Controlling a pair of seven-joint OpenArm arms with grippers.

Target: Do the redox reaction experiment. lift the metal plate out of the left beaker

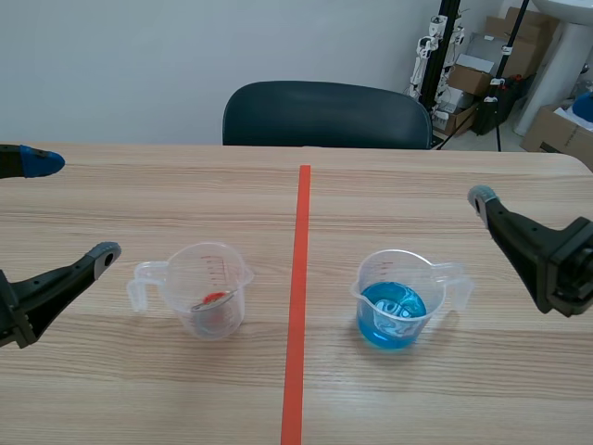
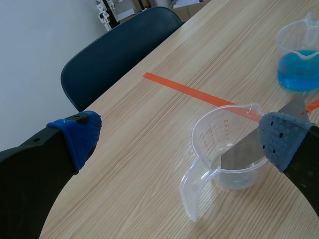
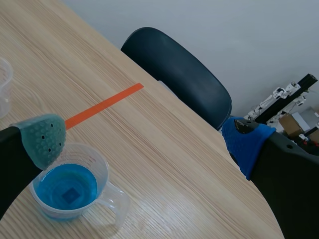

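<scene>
The left beaker (image 1: 206,286) is clear plastic with its handle toward the left arm. A grey metal plate (image 1: 211,301) leans inside it, showing a red glint. In the left wrist view the beaker (image 2: 219,134) with the plate (image 2: 237,154) sits ahead of my left gripper (image 2: 179,137), nearer one finger. That gripper (image 1: 72,206) is open, left of the beaker and apart from it. The right beaker (image 1: 397,301) holds blue liquid. My right gripper (image 3: 144,142) is open, with the blue beaker (image 3: 67,191) by one finger.
An orange-red tape line (image 1: 296,306) runs down the table's middle between the two beakers. A dark chair (image 1: 324,116) stands behind the far edge. Boxes and equipment (image 1: 482,74) are stacked at the back right, off the table.
</scene>
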